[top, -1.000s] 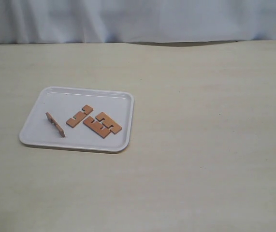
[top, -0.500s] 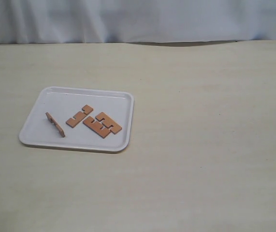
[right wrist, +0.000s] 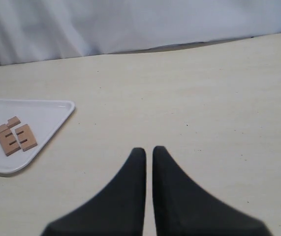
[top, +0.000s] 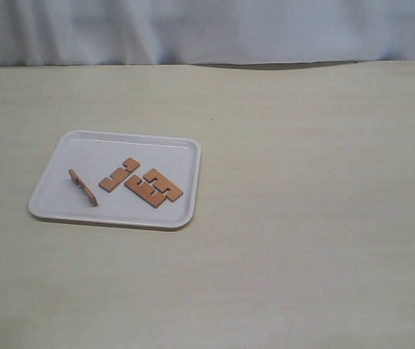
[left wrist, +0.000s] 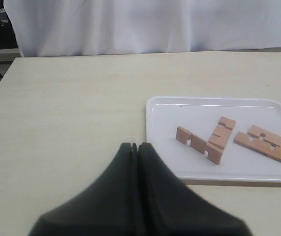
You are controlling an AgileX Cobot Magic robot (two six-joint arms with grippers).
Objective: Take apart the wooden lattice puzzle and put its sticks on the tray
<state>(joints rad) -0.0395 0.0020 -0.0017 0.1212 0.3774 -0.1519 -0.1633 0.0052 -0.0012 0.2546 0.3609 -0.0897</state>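
A shallow white plastic tray (top: 83, 149) with rounded corners and a raised rim sits on the left part of a pale, faintly grained table (top: 301, 182), a white cloth (top: 207, 29) hanging in folds behind it. The lattice puzzle is already apart: all four reddish-brown wooden sticks (top: 154, 187) lie inside the tray, none interlocked. From left to right, the leftmost stick (top: 83, 187) stands on its long edge, the second stick (top: 120, 174) lies flat just beside it, and the last two sticks (top: 162, 185) lie flat side by side and touching, their square notches turned toward each other. The exterior view shows neither gripper, only a dark sliver at its right edge too small to identify. The left wrist view shows what that one cannot: the square notches along the lower edge of the upright stick, and the left gripper (left wrist: 136, 146), matte black and tapering, its fingertips pressed together with nothing between them, above bare table short of the tray's rim. The right wrist view catches only a corner of the tray, well away from the right gripper (right wrist: 149, 150), whose black fingers are drawn together to a thin slit and hold nothing.
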